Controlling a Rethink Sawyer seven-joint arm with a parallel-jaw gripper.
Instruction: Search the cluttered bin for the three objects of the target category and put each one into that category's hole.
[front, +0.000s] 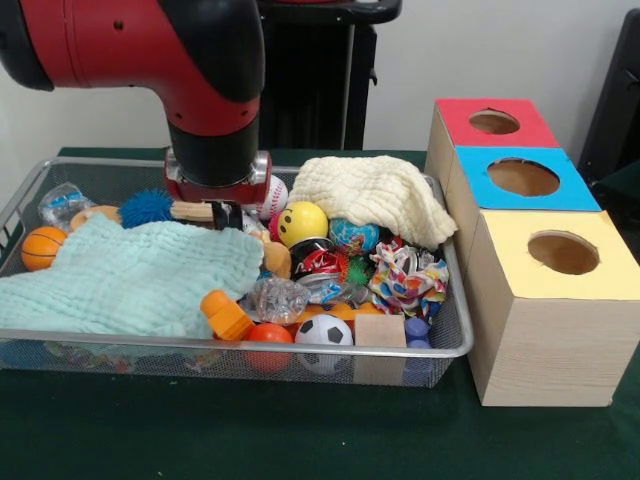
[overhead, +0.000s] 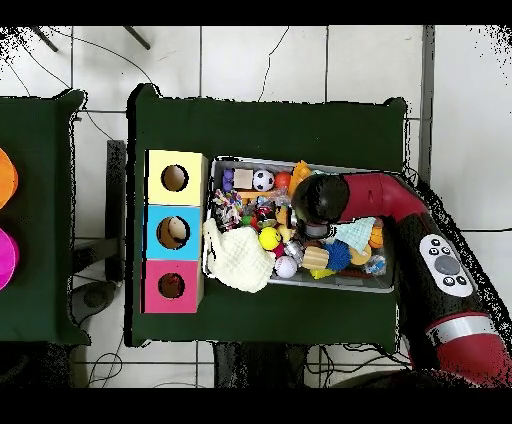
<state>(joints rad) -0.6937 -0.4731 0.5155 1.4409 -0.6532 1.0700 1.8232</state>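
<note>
Wire-mesh bin (front: 440, 345), crumpled cloths, gripper (front: 222, 212) possibly inside

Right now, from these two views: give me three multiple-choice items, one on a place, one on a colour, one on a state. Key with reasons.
1. In the front view, where does the cream cloth lie?
A. over the bin's far corner nearest the boxes
B. on the green table beside the bin
C. on top of the yellow box

2. Which colour tops the middle box of the three?
A. red
B. blue
C. yellow

3. Where is the arm's wrist?
A. drawn back off the table
B. above the boxes
C. lowered over the bin

Key: 1 A, the cloth drapes over the rim at that corner. 2 B, blue sits between the red-topped box and the yellow-topped box. 3 C, the wrist hangs low among the toys.
</note>
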